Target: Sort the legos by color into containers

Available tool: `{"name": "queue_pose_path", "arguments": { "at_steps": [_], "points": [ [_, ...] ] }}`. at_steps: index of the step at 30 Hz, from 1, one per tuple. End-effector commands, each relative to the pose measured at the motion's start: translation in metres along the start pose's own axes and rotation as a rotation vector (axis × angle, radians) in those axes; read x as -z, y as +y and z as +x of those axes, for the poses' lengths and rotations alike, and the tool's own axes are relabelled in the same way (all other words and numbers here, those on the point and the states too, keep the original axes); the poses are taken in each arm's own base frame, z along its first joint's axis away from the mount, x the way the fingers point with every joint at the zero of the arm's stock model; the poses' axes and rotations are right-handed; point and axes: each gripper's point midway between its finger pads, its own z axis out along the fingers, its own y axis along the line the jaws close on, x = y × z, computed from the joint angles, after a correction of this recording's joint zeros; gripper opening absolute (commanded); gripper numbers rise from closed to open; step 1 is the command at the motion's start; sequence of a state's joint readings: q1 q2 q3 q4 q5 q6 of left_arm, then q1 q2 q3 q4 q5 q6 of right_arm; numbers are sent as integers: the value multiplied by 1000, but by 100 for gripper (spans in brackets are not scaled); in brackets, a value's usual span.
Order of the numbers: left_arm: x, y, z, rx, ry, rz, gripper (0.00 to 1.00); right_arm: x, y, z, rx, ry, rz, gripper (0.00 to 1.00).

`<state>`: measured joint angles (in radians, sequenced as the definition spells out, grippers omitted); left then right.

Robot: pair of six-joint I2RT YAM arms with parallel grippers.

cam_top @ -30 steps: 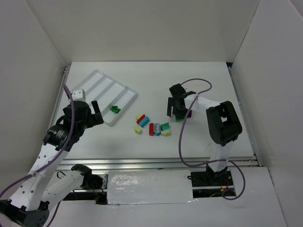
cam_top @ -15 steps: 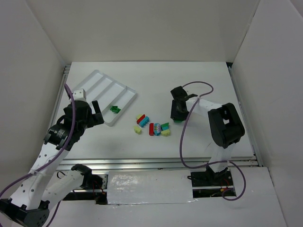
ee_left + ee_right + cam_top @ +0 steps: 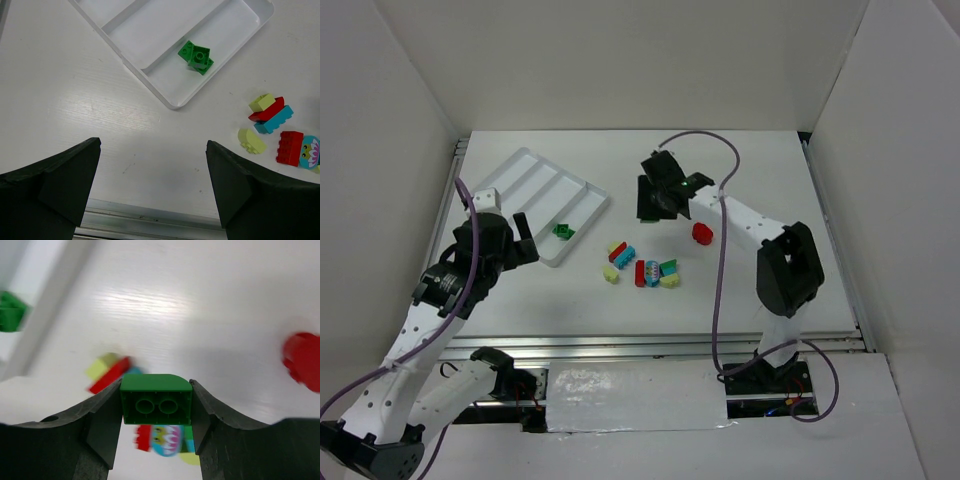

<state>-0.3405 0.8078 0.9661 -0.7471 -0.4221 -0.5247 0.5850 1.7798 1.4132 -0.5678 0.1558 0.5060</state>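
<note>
My right gripper is shut on a green lego, held off the table to the right of the white tray. The loose legos lie below and in front of it: red, teal, pale yellow and a printed face brick. One red lego lies alone to the gripper's right. Two green legos sit in the container nearest the pile. My left gripper stands open and empty over bare table, just in front of the tray's near corner.
The tray's other three containers show nothing in them. A metal rail runs along the table's near edge under my left gripper. White walls close in the table at the back and on both sides.
My right gripper shut on the green lego, lifted it and carried it left and back toward the tray. The red lego stayed behind. The left arm has not moved.
</note>
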Motion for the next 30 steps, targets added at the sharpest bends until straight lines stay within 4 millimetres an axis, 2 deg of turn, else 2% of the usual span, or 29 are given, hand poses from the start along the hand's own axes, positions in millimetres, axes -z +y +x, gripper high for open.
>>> {"name": "queue_pose_path", "arguments": {
  "at_steps": [1,3,4,6,7,11,15,19,20,22,26,28,30],
  "points": [
    [2,5,-9,18,-44,-18,99,-13,60,-19,33,4,-120,37],
    [3,6,-10,19,-46,-22,99,-20,92,-19,49,12,-186,37],
    [3,6,-9,19,-46,-24,99,-25,114,-28,51,1,-240,36],
    [2,6,-9,16,-43,-25,100,-27,146,-32,44,-16,-312,36],
    [1,6,-8,17,-40,-26,100,-30,165,-40,35,-44,-369,36],
    [1,6,-8,14,-37,-26,100,-37,203,-49,-68,-75,-498,37],
    [1,4,-8,14,-39,-18,99,-55,218,-49,-143,-80,-560,38],
    [2,4,-8,13,-41,-11,100,-69,229,-43,-142,-54,-567,40],
    [2,3,-9,14,-42,-9,99,-73,230,-42,-142,-53,-562,44],
    [3,3,-9,14,-45,-4,99,-76,230,-41,-142,-51,-558,51],
    [4,1,-9,13,-47,7,100,-77,232,-45,-121,-64,-553,99],
    [4,1,-9,13,-47,7,100,-72,230,-50,-109,-75,-544,100],
    [4,1,-9,13,-47,7,100,-54,231,-61,-88,-112,-558,100]
  ]
}}
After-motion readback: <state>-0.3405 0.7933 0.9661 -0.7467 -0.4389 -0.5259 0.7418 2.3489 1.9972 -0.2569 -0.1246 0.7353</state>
